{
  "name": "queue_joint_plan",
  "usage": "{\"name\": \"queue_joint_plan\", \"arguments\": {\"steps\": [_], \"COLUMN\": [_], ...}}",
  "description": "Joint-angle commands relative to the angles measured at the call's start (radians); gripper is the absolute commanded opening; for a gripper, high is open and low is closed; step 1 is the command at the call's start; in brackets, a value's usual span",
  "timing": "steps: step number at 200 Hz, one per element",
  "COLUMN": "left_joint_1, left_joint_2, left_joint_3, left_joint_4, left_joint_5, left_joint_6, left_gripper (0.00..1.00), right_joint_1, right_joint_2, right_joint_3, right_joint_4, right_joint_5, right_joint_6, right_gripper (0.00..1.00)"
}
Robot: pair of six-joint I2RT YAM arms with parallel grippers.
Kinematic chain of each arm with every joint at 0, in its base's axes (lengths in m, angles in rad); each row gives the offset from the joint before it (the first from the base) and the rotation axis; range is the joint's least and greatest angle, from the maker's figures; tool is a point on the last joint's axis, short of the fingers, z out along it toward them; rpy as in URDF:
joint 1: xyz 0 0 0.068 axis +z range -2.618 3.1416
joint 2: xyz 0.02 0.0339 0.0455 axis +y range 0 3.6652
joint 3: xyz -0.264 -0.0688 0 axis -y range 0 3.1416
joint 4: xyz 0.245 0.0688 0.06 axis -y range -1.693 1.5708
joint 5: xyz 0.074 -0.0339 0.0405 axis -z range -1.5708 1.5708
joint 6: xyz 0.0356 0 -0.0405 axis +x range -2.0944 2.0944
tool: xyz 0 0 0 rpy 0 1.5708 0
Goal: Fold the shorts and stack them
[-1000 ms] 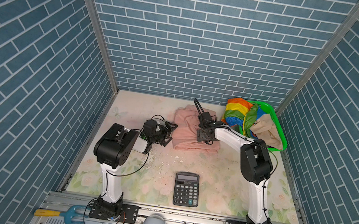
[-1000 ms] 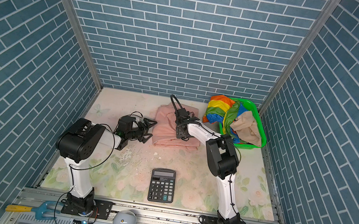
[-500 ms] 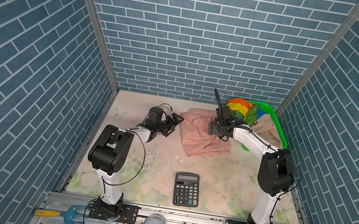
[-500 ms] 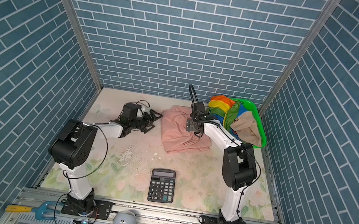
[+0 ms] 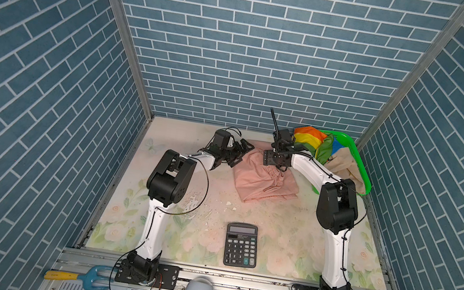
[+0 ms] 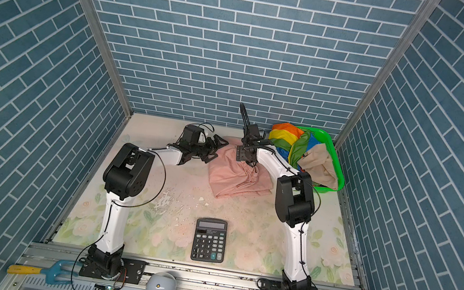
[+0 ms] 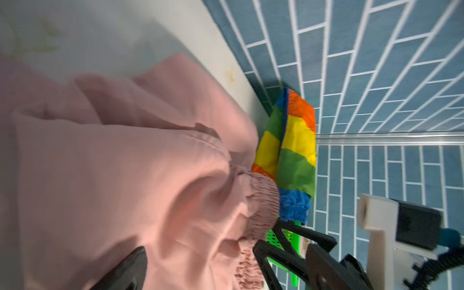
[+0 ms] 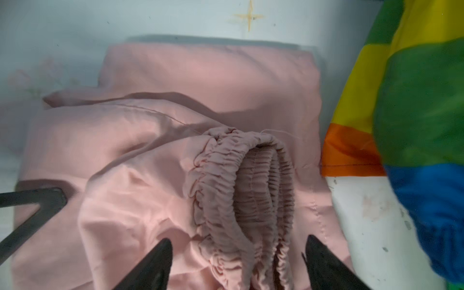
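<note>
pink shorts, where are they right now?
In both top views the pink shorts lie on the table toward the back, right of centre, just left of the green basket, with the right gripper at their waistband.

The left arm (image 5: 170,174) and the right arm (image 5: 337,207) both rise from their bases, bend at raised elbows and stretch their forearms forward and inward. The left hand (image 5: 242,153) lies nearly level, pointing toward the right hand (image 5: 277,168), its fingers spread wide. The right hand tips downward, its fingers (image 8: 155,263) well apart.
</note>
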Motion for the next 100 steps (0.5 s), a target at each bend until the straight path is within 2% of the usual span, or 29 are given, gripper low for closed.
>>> {"name": "queue_joint_plan", "arguments": {"steps": [1, 13, 34, 43, 47, 60, 100], "left_joint_1": [0.003, 0.007, 0.015, 0.019, 0.022, 0.031, 0.056], "left_joint_2": [0.030, 0.054, 0.086, 0.095, 0.098, 0.104, 0.136], "left_joint_3": [0.072, 0.083, 0.103, 0.110, 0.113, 0.112, 0.135], "left_joint_4": [-0.008, -0.007, -0.004, -0.010, -0.015, -0.023, -0.028], "left_joint_5": [-0.010, -0.018, -0.026, -0.028, -0.030, -0.041, -0.046], "left_joint_6": [-0.006, -0.009, -0.013, -0.013, -0.012, -0.008, -0.006], "left_gripper": [1.00, 1.00, 1.00, 0.99, 1.00, 1.00, 1.00], "right_joint_1": [-0.022, -0.031, -0.050, -0.062, -0.069, -0.087, -0.131], "right_joint_2": [0.035, 0.052, 0.077, 0.086, 0.090, 0.088, 0.015], "right_joint_3": [0.046, 0.060, 0.078, 0.087, 0.090, 0.089, 0.030], "right_joint_4": [-0.027, -0.021, -0.012, -0.013, -0.014, -0.013, 0.025], "right_joint_5": [-0.046, -0.063, -0.099, -0.114, -0.124, -0.140, -0.195], "right_joint_6": [-0.054, -0.064, -0.075, -0.073, -0.071, -0.065, -0.052], "right_gripper": [0.76, 0.67, 0.43, 0.27, 0.17, 0.01, 0.00]}}
